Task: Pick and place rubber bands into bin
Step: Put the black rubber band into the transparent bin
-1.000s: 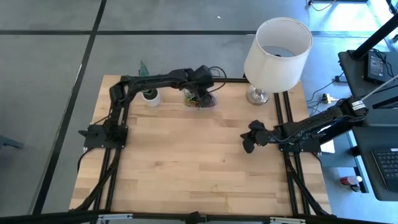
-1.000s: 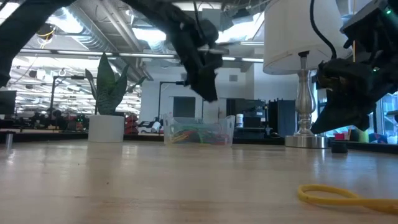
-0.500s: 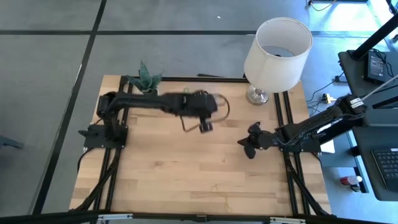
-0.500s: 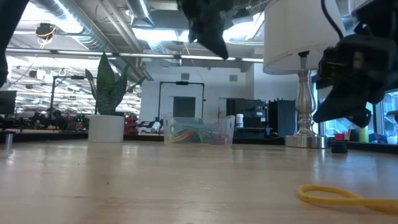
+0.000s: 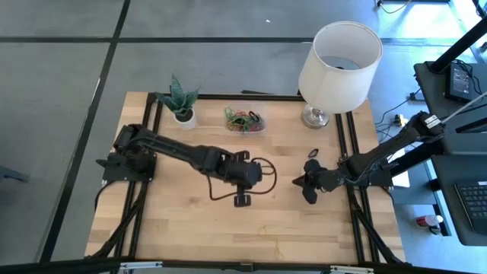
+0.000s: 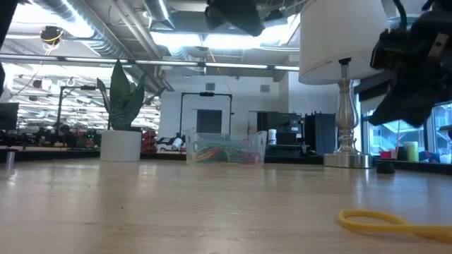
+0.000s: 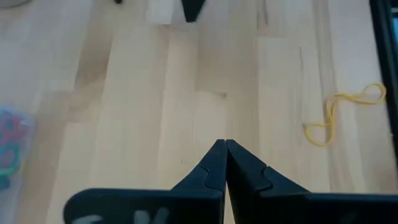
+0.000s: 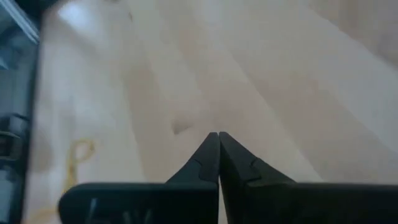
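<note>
High view: left gripper [image 5: 243, 199] mid-table, fingers together, empty; right gripper [image 5: 308, 185] near right side, fingers together, empty; bin [image 5: 245, 120] with rubber bands [image 6: 224, 154] at far edge; yellow band [image 7: 339, 114] loose on wood

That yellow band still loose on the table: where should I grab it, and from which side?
The yellow rubber band lies flat on the bare wood, twisted into a long figure-eight. Come straight down from above and pinch across its narrow crossing, where the strands run closest. The left end effector is shut now, so open it first.
</note>
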Tool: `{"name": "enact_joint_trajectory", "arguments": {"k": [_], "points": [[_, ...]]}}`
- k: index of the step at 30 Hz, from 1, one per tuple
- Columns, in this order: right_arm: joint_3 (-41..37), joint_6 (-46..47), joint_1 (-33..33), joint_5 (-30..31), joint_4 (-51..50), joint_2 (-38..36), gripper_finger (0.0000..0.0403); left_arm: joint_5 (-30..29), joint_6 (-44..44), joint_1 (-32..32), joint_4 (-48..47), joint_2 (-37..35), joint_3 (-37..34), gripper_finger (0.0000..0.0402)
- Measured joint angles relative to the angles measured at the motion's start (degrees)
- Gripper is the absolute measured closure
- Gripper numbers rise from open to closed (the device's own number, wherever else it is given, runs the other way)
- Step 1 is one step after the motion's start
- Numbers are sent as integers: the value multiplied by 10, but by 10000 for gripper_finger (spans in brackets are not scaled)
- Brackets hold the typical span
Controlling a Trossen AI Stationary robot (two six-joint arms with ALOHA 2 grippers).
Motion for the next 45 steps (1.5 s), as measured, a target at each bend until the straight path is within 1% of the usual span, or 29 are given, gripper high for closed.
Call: {"name": "enact_joint_trajectory", "arguments": {"k": [3, 6, 8, 10, 14, 16, 20, 22, 26, 29, 34, 39, 41, 43, 45], "points": [[63, -6, 6, 24, -132, 0, 402, -16, 25, -17, 14, 0, -7, 400], [132, 8, -2, 29, -282, 1, 402, -11, 51, -21, 65, 1, -52, 401], [174, 9, -13, 31, -359, 5, 402, -5, 66, -21, 101, -1, -87, 400], [211, 13, -27, 32, -427, 9, 402, 14, 72, -13, 143, -3, -120, 400], [264, 24, -79, 32, -517, 30, 402, 71, 74, 8, 183, -6, -178, 400], [281, 31, -114, 27, -543, 43, 402, 80, 74, 17, 197, -20, -208, 400], [289, 87, -192, 15, -597, 74, 402, 83, 82, 36, 254, -65, -283, 400], [284, 113, -224, 14, -602, 85, 399, 83, 84, 47, 307, -94, -323, 400], [267, 185, -278, 7, -607, 102, 374, 83, 84, 67, 357, -170, -409, 401], [247, 221, -305, -6, -602, 107, 345, 80, 84, 81, 360, -228, -465, 400], [207, 272, -345, -12, -570, 107, 285, 80, 96, 98, 365, -315, -530, 400], [146, 323, -371, -18, -466, 107, 226, 80, 145, 112, 346, -389, -571, 400], [119, 324, -381, -18, -406, 110, 209, 79, 163, 118, 341, -415, -585, 400], [97, 348, -393, -32, -380, 118, 201, 80, 182, 126, 337, -439, -598, 399], [79, 385, -402, -56, -373, 131, 202, 80, 196, 135, 322, -463, -610, 399]]}}
